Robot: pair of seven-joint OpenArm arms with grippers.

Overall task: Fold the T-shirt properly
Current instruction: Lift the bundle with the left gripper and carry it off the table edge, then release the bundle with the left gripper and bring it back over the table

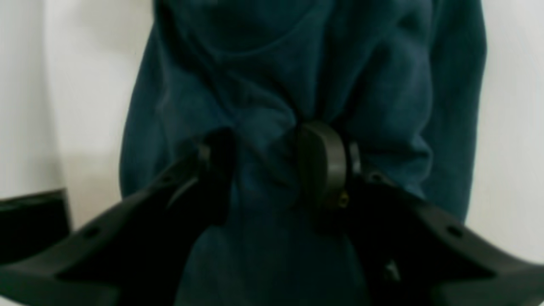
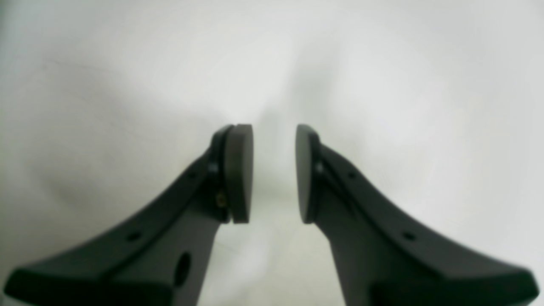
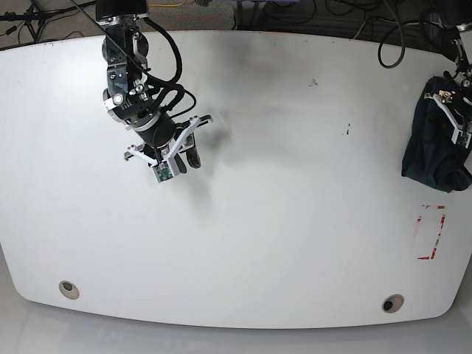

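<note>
Folding not started: my left gripper (image 1: 263, 170) clamps the bunched T-shirt (image 1: 297, 76) at the counter (image 3: 295, 184) edge; right gripper (image 2: 274, 174) fingers apart, empty.

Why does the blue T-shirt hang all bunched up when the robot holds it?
The T-shirt is probably soft and floppy: it sags in folds from the left gripper pinching it. It likely won't slip, since the cloth is gathered tight between the pads. Set down, it would probably slump into a heap.
</note>
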